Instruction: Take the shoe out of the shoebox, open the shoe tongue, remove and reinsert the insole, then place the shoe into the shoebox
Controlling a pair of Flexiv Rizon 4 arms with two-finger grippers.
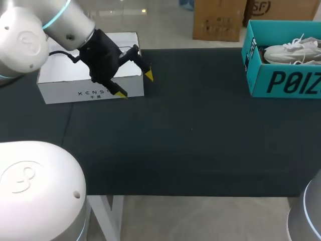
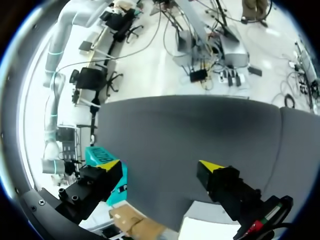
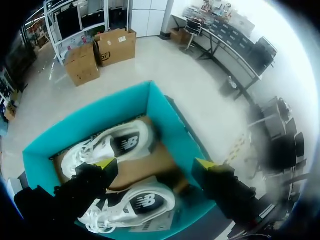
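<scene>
The right gripper (image 3: pixel 155 164) is hovering over the teal shoebox (image 3: pixel 90 119), its fingers standing wide apart and holding nothing. Two white shoes (image 3: pixel 117 145) are lying inside the box. The left gripper (image 1: pixel 134 84), also wide open and empty, is hanging at the front edge of a white box (image 1: pixel 60 93), well apart from the shoebox.

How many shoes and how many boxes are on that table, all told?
Shoes: 2 (far shoe, near shoe, both white)
Boxes: 2 (teal shoebox, white box)
Total: 4
</scene>
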